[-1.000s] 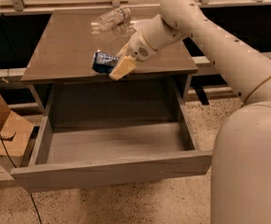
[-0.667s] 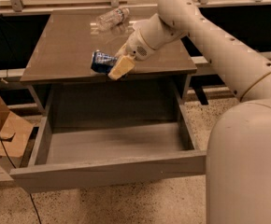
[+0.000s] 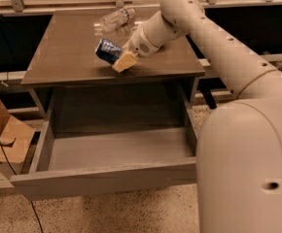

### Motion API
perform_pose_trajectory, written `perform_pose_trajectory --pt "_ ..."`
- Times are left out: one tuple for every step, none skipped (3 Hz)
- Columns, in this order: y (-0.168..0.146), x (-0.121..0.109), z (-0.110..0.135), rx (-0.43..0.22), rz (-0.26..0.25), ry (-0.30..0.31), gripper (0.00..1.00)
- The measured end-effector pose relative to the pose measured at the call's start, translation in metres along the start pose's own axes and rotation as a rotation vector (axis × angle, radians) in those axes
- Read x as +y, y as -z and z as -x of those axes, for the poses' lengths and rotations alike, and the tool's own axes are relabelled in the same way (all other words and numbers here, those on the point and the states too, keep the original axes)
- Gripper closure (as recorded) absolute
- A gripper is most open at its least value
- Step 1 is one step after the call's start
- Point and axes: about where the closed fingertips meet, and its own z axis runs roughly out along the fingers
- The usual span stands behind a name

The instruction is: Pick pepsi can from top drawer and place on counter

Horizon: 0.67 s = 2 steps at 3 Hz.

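Observation:
The pepsi can [image 3: 106, 50], dark blue with light markings, hangs tilted just above the brown-grey counter [image 3: 63, 57], near its front middle. My gripper [image 3: 123, 59] is half open at the can's right end; one tan finger [image 3: 125, 61] shows in front of it. My arm reaches in from the right, over the counter. The top drawer [image 3: 107, 179] is pulled out wide below the counter, and its light grey inside [image 3: 121, 149] holds nothing that I can see.
A clear plastic bottle [image 3: 116, 17] lies on the counter's far side, just behind the gripper. A cardboard box [image 3: 9, 140] stands on the floor left of the drawer. My pale body [image 3: 248, 169] fills the right foreground. Dark shelving with rails runs behind the counter.
The gripper and the can have moved a little farther in over the counter, away from its front edge. The drawer and the bottle have not moved.

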Motion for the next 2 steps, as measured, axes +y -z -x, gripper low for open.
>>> perform_pose_trajectory --pt "0.004 -0.042 0.032 -0.016 -0.092 0.033 0.75" --pt "-0.006 -0.065 0.051 -0.021 -0.12 0.045 0.77"
